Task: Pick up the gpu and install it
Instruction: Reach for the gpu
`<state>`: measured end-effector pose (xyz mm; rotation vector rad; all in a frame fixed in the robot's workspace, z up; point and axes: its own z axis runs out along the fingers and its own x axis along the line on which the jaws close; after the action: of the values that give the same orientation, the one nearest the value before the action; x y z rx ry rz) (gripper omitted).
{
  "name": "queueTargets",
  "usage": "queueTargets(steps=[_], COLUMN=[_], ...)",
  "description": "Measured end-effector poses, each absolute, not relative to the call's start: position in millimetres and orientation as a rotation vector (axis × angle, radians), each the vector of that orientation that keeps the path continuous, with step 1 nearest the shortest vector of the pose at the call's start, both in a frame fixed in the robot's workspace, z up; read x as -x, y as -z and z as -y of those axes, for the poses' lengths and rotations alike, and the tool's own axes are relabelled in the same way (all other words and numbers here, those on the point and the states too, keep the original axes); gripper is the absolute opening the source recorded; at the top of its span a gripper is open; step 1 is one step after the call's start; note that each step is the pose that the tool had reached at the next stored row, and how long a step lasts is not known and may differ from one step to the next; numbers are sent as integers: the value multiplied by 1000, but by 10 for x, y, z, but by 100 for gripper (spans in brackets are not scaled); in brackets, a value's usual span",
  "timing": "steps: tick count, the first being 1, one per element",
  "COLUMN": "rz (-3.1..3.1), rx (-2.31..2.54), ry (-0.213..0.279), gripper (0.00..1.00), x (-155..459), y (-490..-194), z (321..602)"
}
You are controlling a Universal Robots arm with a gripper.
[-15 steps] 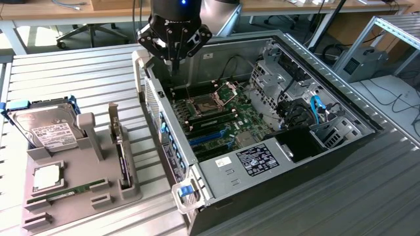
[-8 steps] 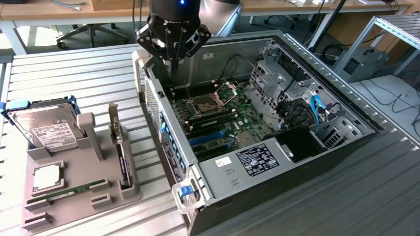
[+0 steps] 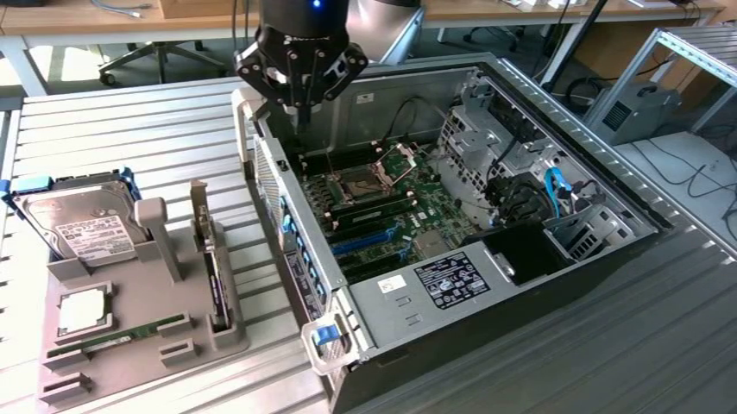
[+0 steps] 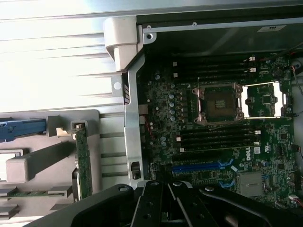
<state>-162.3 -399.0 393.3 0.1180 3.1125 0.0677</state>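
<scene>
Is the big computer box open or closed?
Open. The black metal computer case has no side cover; its green motherboard shows inside.

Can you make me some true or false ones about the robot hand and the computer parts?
1. The hand is holding the gpu. False: the gpu stands in the gray holder; the hand is shut on nothing.
2. The hand hangs over the open computer case. True.
3. The hard drive is inside the case. False: it stands in the gray holder.
4. You can see the green motherboard inside the case. True.
</scene>
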Motion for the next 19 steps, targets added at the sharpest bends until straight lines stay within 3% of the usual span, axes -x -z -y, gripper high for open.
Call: queueTargets(steps=[19], rz=[-3112], rx=[-118], ry=[-68], gripper=[11], x=[1689], y=[-3933], z=[3990])
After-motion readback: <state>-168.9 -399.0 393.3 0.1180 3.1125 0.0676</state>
